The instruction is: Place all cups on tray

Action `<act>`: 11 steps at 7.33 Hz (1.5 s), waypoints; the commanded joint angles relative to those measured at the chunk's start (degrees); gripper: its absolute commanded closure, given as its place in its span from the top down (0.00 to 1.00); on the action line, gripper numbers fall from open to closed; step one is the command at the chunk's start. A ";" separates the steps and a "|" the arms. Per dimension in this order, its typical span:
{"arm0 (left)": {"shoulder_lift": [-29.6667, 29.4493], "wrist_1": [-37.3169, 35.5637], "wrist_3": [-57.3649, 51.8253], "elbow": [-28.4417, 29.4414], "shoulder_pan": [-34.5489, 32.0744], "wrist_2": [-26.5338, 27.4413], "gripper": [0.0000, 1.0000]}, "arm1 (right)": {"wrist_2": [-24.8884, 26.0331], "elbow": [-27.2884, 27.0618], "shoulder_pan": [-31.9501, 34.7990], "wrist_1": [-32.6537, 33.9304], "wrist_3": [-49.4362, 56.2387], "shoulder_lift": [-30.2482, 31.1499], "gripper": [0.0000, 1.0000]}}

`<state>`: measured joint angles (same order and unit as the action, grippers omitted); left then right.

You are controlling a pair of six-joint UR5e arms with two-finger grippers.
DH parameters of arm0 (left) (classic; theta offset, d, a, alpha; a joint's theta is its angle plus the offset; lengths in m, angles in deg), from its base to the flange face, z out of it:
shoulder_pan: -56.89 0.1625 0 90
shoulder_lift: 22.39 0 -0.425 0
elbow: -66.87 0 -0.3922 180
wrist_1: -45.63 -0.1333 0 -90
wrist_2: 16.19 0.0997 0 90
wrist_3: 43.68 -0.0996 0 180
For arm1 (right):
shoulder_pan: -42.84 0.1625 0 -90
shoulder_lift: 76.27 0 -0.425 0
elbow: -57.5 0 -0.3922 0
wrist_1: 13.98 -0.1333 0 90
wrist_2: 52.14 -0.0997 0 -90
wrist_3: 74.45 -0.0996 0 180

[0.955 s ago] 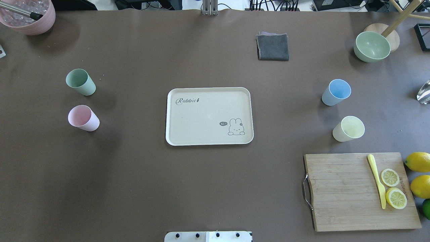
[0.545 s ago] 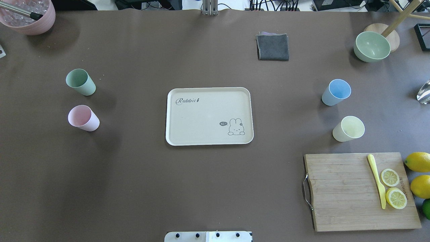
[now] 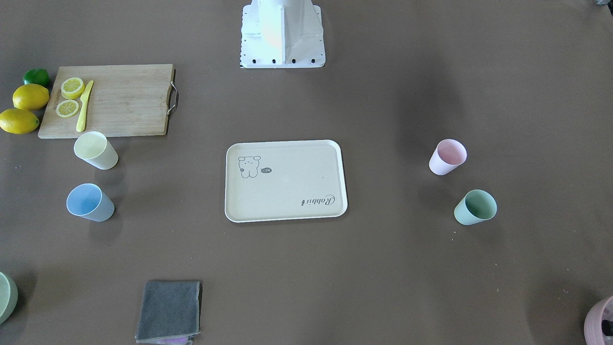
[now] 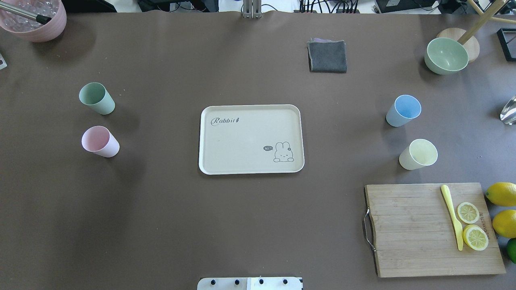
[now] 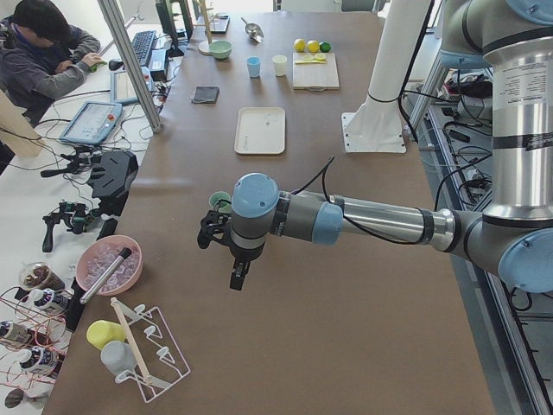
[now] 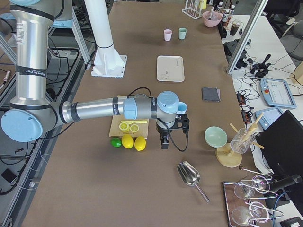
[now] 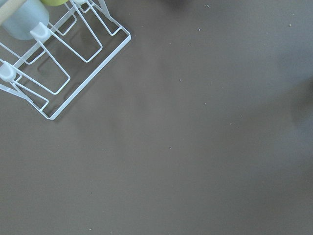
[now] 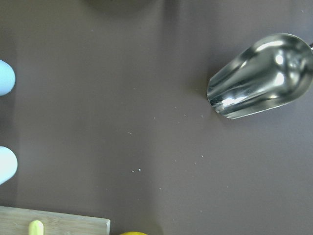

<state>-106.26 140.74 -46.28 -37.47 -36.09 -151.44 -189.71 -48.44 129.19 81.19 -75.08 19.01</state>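
1. Cups all stand upright on the table, none yet on the tray [image 4: 242,139]: the green cup [image 4: 96,98] and pink cup [image 4: 100,141] are well to its left, the blue cup [image 4: 403,110] and yellow cup [image 4: 418,154] well to its right.
2. They look light, stiff and smooth, so they may slip. A pinch across the rim wall should suit.
3. Whether the left gripper [image 5: 235,277] and right gripper [image 6: 164,142] have their fingers apart or together cannot be told.
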 commanded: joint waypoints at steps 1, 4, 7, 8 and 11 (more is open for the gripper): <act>-2.42 4.79 0.06 0.45 -0.02 -0.20 0.98 | -1.31 -1.72 0.65 -0.16 -0.52 -2.98 1.00; -5.61 11.42 0.85 3.62 -0.02 -0.01 0.98 | -0.25 0.01 2.15 -11.29 -1.12 -3.89 1.00; -6.22 13.60 1.11 3.10 0.25 0.07 0.98 | 0.19 4.67 2.50 -30.51 -3.65 2.00 1.00; -6.31 16.14 4.77 3.27 0.77 0.07 0.98 | 0.45 4.08 2.42 -30.83 -13.42 0.79 1.00; -13.58 17.75 8.73 9.22 7.54 0.16 0.98 | 5.54 4.77 -6.60 -26.04 -28.95 -8.67 1.00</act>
<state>-117.06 158.09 -39.99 -31.27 -30.07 -151.23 -186.44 -44.06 126.85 51.90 -98.62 15.00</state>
